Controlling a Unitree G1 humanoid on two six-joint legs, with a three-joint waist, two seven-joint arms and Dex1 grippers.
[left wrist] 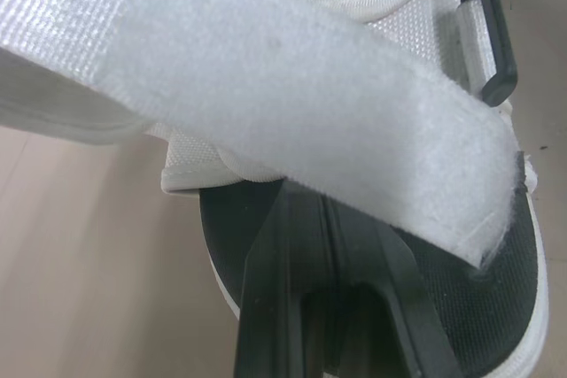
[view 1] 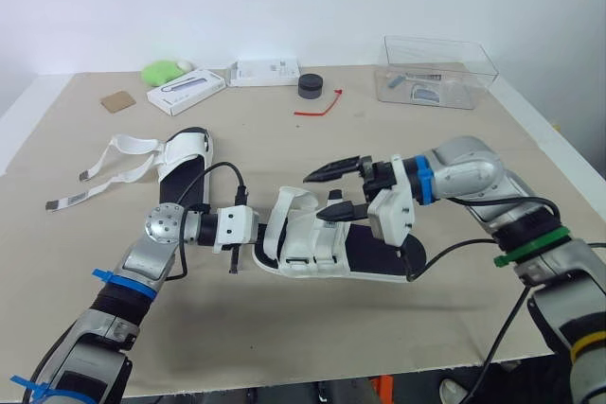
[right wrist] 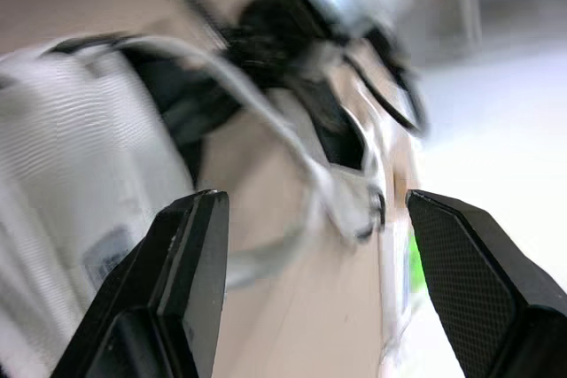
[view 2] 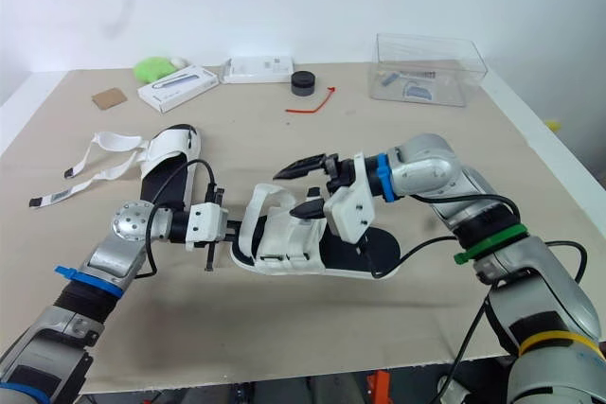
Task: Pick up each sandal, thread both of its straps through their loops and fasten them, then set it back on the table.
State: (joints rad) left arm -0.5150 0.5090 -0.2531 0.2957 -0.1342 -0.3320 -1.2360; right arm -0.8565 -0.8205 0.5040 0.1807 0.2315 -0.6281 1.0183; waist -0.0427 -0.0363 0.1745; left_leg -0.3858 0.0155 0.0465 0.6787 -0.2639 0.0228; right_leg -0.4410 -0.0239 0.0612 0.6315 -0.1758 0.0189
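Head views: two sandals on the table (view 1: pixel 407 328). The near sandal (view 1: pixel 374 254) lies flat at the centre: black footbed, white sole, white straps. Its front strap (view 1: pixel 289 207) arches up, unfastened. The far sandal (view 1: pixel 187 160) sits back left, its loose straps (view 1: pixel 104 172) splayed flat over the table. Two grippers. The left gripper (view 1: pixel 258 230) is at the near sandal's toe end, under the arched strap. The right gripper (view 1: pixel 336 191) hovers over the sandal's middle, jaws spread wide, empty.

Left wrist view: the fuzzy white front strap (left wrist: pixel 292 104) crosses just over the left gripper (left wrist: pixel 332 307); whether it is gripped cannot be told. One black loop (left wrist: pixel 492 33) beside it.

Right wrist view: right gripper (right wrist: pixel 310 254), two fingers (right wrist: pixel 190 281) well apart, nothing between.
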